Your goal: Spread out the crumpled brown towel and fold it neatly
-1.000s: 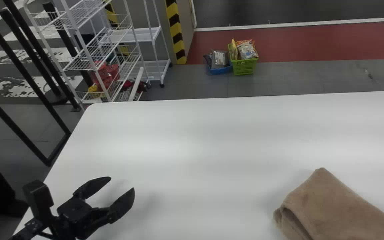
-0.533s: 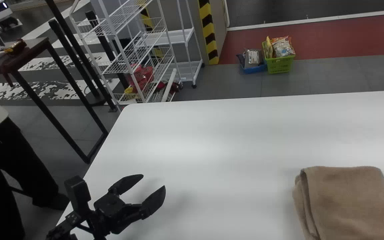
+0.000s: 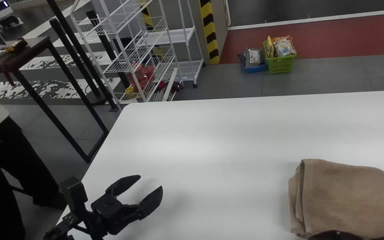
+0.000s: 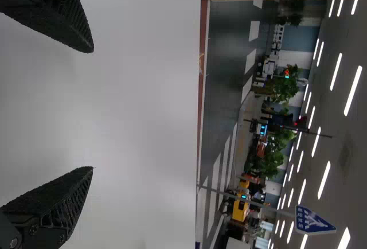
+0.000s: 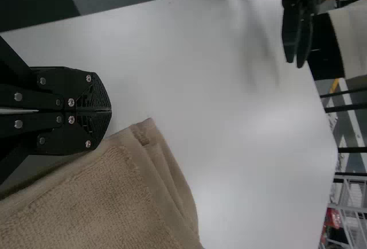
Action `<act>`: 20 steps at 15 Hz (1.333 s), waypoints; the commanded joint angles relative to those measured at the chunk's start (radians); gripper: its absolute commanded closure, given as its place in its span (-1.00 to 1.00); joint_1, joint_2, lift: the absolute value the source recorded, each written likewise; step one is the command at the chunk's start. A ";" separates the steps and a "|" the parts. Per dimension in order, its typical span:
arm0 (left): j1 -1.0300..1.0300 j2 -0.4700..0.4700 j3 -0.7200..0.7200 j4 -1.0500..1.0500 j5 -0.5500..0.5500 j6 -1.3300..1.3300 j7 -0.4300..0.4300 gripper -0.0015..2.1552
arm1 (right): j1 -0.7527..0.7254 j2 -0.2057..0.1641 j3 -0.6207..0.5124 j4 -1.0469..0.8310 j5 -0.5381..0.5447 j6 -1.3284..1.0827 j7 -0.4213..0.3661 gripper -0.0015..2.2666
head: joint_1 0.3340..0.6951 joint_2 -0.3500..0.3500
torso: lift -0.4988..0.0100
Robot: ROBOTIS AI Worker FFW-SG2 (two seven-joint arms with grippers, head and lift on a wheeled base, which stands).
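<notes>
The brown towel (image 3: 348, 196) lies on the white table at the right of the head view, folded into a roughly square, layered pad. Black parts of my right gripper (image 3: 335, 234) show at its near edge. From the right wrist view, my right gripper (image 5: 110, 111) has its fingers pressed together, right beside the border of the towel (image 5: 97, 203), with no cloth between the tips. Far from the towel, at the table's left, my left gripper (image 3: 151, 182) is parked with its fingers apart; the left wrist view shows the left gripper (image 4: 93, 109) over bare tabletop.
The white table (image 3: 212, 143) has its left edge close to the left arm. Beyond it stand a white wire rack (image 3: 128, 50) and a green basket (image 3: 281, 63) on the floor. A dark side table (image 3: 28, 50) is at the left.
The head view has swung left. The towel has turned from a slanted position to a squarer one, and parts of the right arm have come in at the lower right. The left gripper has stayed open.
</notes>
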 commanded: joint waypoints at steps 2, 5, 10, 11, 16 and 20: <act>0.000 -0.003 -0.008 -0.001 -0.004 0.006 0.002 -0.93 | 0.018 0.000 -0.194 -0.078 -0.125 0.030 0.005 0.25 | 1.00 1.00 | 0.46; 0.000 -0.003 -0.013 -0.008 -0.006 0.015 0.002 -0.93 | -0.007 0.006 -0.262 0.000 -0.124 -0.013 0.005 0.25 | 1.00 1.00 | 0.46; 0.012 -0.003 -0.013 -0.016 -0.003 0.018 -0.003 -0.93 | -0.065 0.009 -0.258 0.164 -0.061 -0.077 0.005 0.25 | 1.00 0.79 | 0.46; 0.015 -0.003 -0.011 -0.021 0.000 0.018 -0.003 -0.93 | -0.068 0.009 -0.258 0.181 -0.061 -0.089 0.005 0.25 | 1.00 0.78 | 0.46; 0.023 -0.003 -0.005 -0.025 0.011 0.018 -0.006 -0.93 | -0.068 0.011 -0.240 0.170 -0.012 -0.086 0.005 0.25 | 1.00 0.79 | 0.46; 0.023 -0.003 0.001 -0.025 0.014 0.018 -0.006 -0.93 | -0.068 0.018 -0.263 0.140 -0.107 -0.062 0.005 0.25 | 1.00 0.81 | 0.46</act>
